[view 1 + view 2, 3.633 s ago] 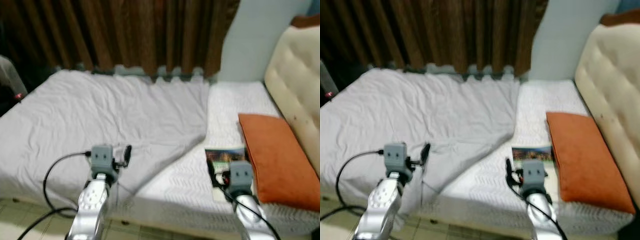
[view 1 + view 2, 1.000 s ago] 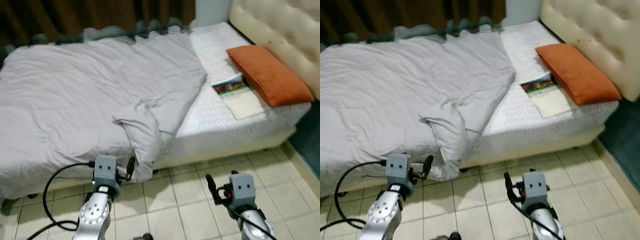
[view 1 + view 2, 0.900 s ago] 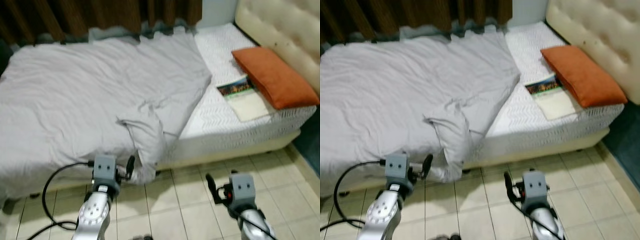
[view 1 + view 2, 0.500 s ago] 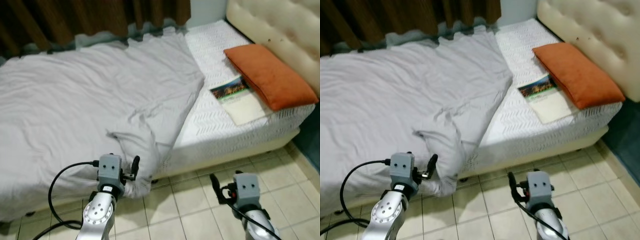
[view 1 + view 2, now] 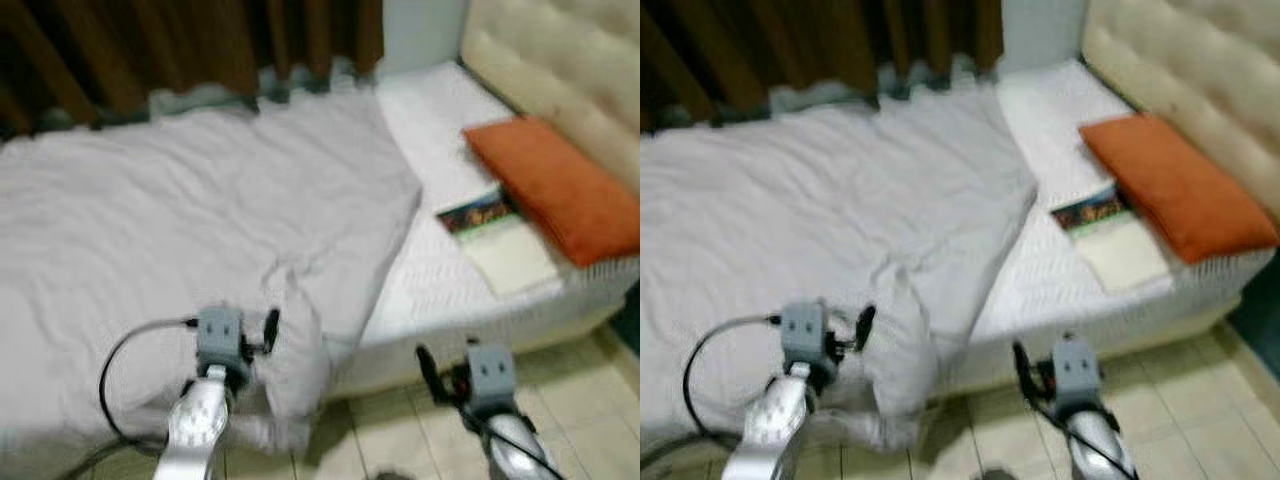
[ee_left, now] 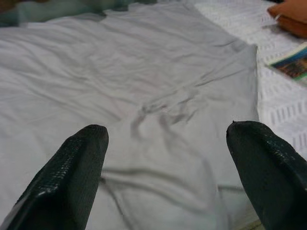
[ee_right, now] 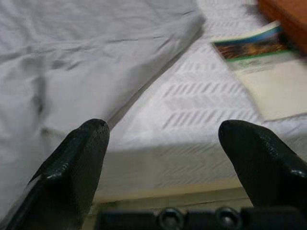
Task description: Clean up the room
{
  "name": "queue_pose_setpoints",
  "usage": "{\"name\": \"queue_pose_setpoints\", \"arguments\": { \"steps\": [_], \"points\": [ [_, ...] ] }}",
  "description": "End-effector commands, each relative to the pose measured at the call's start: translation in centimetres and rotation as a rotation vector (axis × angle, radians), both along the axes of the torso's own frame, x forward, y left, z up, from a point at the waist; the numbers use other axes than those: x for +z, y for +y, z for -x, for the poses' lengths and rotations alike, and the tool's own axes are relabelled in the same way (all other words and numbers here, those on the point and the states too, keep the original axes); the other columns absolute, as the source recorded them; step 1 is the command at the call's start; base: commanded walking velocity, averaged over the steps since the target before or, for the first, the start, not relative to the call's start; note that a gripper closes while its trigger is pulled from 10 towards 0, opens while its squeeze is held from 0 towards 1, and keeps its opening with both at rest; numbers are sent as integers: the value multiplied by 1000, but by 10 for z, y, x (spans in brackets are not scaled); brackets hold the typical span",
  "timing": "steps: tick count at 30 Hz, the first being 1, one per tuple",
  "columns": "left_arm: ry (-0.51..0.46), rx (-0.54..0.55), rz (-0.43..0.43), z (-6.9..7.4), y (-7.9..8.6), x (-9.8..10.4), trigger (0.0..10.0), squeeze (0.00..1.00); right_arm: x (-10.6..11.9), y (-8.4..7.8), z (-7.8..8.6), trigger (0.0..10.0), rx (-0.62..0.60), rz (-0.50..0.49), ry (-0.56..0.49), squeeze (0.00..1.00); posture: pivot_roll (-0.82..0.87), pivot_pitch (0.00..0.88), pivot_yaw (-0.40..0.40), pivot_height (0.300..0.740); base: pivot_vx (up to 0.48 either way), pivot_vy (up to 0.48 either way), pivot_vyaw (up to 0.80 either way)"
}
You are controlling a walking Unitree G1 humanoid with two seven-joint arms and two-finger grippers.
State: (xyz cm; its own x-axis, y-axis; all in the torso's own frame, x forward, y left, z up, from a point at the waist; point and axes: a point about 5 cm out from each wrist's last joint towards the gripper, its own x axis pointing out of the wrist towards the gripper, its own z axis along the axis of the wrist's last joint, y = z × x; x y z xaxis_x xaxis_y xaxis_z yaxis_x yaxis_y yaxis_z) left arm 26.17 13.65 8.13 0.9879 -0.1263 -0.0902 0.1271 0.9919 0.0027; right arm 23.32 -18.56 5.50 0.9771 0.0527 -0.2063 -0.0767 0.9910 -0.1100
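**Left claw still over the hanging fold of the blanket**

Since half a second ago the head camera has swung and blurred, and my left gripper (image 5: 268, 328) sits against the bunched fold of the pale grey blanket (image 5: 200, 220) at the lower centre of the frame, where it already was before. From the left wrist view its two black fingers (image 6: 72, 177) stand wide apart with the rumpled blanket between and beyond them; I cannot tell whether they touch the cloth.

My right gripper (image 5: 428, 368) hangs at the lower right of the frame over the beige tiled floor (image 5: 570, 380), in front of the mattress edge. Its fingers (image 7: 72, 167) are also spread wide, framing the edge of the white patterned mattress (image 5: 1060, 270).

That blanket covers the left and middle of the bed, its corner spilling over the near edge. At the right of the frame an orange rectangular pillow (image 5: 555, 190) lies against the cream tufted headboard (image 5: 560, 70), and a colourful book (image 5: 495, 240) lies just beside the pillow. Brown curtains (image 5: 180, 40) fill the top of the frame.
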Motion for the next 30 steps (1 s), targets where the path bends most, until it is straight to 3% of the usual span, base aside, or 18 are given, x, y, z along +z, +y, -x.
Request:
{"name": "queue_pose_setpoints", "arguments": {
  "steps": [1,4,8,9,11,13,15,17,18,21,24,25,26,30],
  "points": [
    [24,33,-10,0,10,-4,10000,0,0,8,0,10000,20,-16,-1,0,-88,177,34,740,458,0,0],
    [30,27,-7,-1,8,-5,10000,0,0,8,0,10000,22,-16,-1,0,-90,172,34,740,455,0,0],
    [94,68,72,-7,9,-12,10000,0,0,8,0,10000,30,-13,3,0,-101,173,27,740,457,0,0],
    [158,105,131,-11,12,-21,10000,0,0,7,2,10000,41,-5,12,0,-112,179,20,740,458,0,0],
    [186,119,156,-13,14,-26,10000,0,0,6,4,10000,47,-1,18,0,-123,189,9,740,456,0,0],
    [272,145,195,-24,18,-42,10000,0,-2,3,11,10000,63,9,53,0,-144,226,-16,740,456,0,0],
    [394,236,200,-34,33,-64,10000,0,0,-4,30,10000,65,16,95,0,-194,318,-62,740,0,0,0],
    [421,267,211,-36,37,-68,10000,0,2,-6,36,10000,66,19,104,0,-204,332,-68,740,0,0,0],
    [433,309,183,-40,45,-69,10000,0,0,-9,45,10000,65,25,129,0,-233,384,-89,740,0,0,0],
    [402,382,224,-54,57,-58,10000,0,6,-18,77,10000,70,47,184,0,-298,497,-122,740,0,0,0],
    [386,418,285,-61,60,-52,10000,0,9,-18,94,10000,67,52,211,0,-337,547,-133,740,0,0,0],
    [366,449,337,-69,64,-44,10000,0,12,-13,111,10000,63,42,247,0,-364,580,-139,740,0,0,0],
    [366,449,337,-69,64,-44,10000,0,12,-13,111,10000,63,42,247,0,-364,580,-139,740,0,0,0],
    [335,493,488,-77,66,-36,10000,0,18,1,133,10000,78,27,286,0,-370,602,-117,740,0,0,0]
  ]
}}
